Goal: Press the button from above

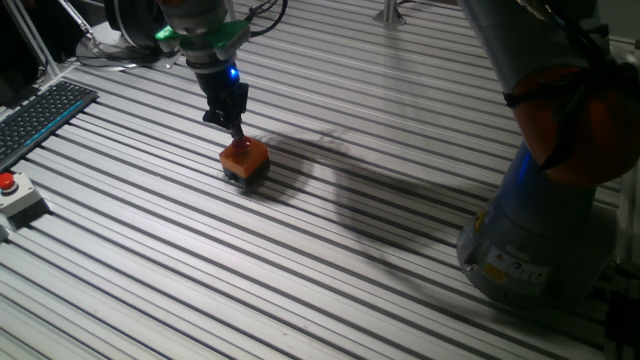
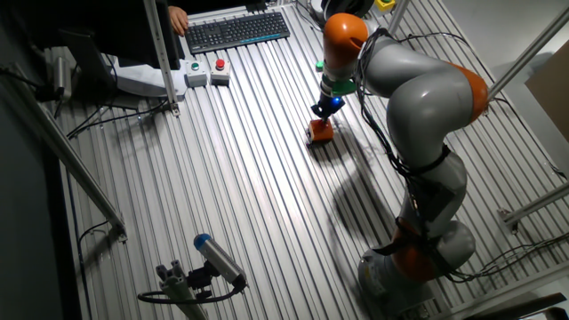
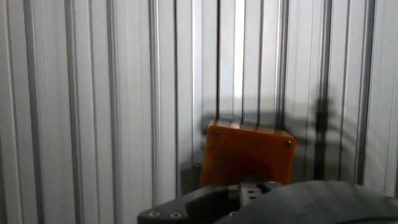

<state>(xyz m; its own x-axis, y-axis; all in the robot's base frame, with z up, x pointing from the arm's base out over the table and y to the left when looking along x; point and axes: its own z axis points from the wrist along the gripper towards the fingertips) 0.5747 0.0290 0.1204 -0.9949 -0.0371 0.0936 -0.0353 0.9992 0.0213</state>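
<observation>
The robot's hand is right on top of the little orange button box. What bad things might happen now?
The gripper comes down almost straight onto the red button, but it might slip off the cap and miss.

The orange box sits loose on the slatted table; a sideways push could slide or tip it.

In the hand view the fingers hide the button, so aiming is harder.

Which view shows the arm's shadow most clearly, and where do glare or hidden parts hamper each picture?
One fixed view: the arm's dark shadow streaks across the table right of the button. The other fixed view: a fainter, blurred shadow; the button is tiny. Hand view: bright glare on the slats, and the dark gripper hides the orange box's lower edge.
</observation>
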